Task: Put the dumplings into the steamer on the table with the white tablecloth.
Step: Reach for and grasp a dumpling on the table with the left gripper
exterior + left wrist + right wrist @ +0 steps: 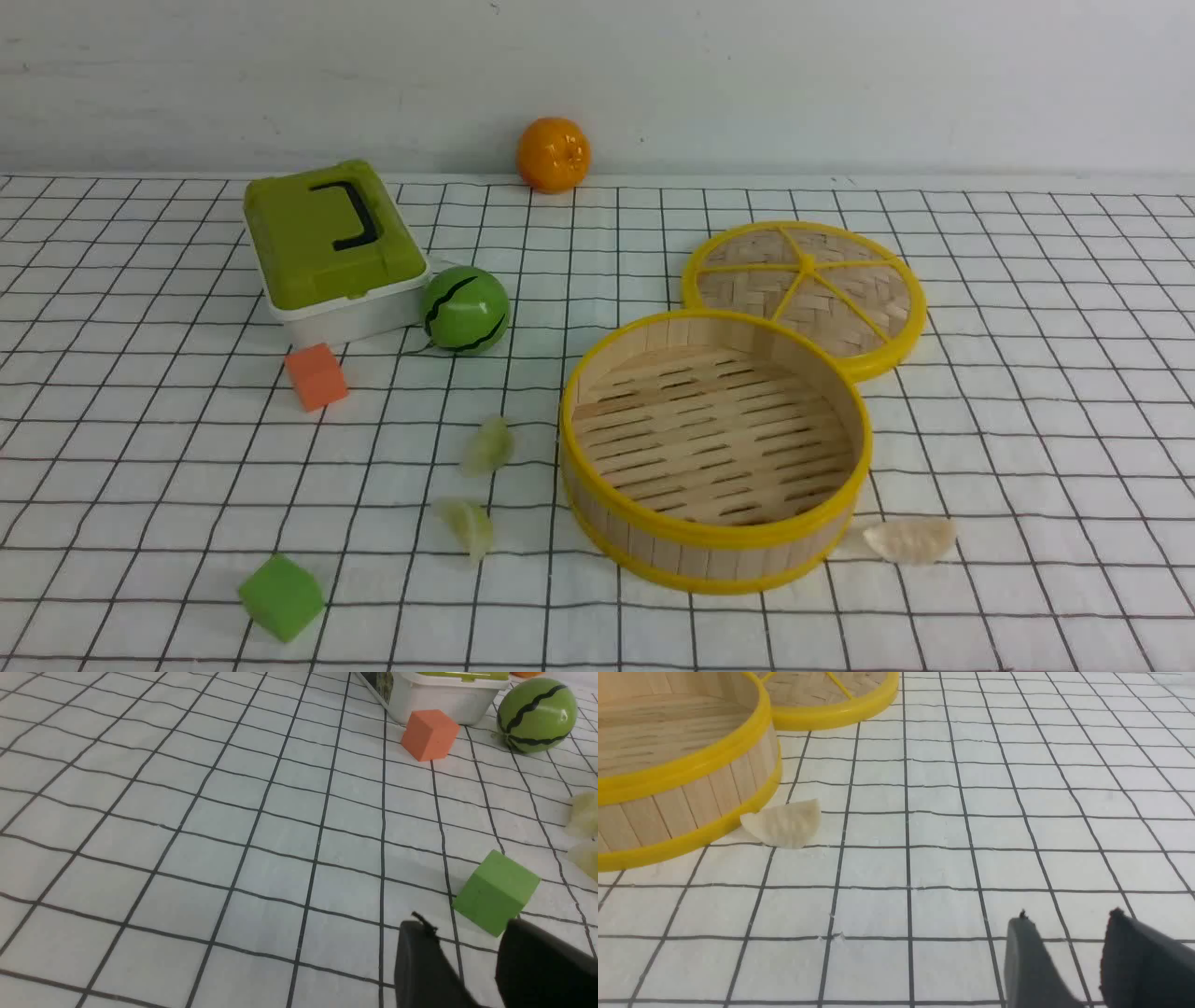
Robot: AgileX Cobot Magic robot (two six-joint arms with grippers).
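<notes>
Slatted bamboo steamer (715, 448) with glossy yellow rims, wrinkled matt cloth (1027, 448), translucent dumplings (487, 446)

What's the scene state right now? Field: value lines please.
steamer: empty, uncovered
lid: flat on the cloth, behind the steamer to its right
green dumplings: two, on the cloth left of the steamer
white dumpling: on the cloth at the steamer's front right
left gripper: open, empty, near the green cube
right gripper: open, empty, short of the white dumpling
clutter: box, melon, orange, orange cube
</notes>
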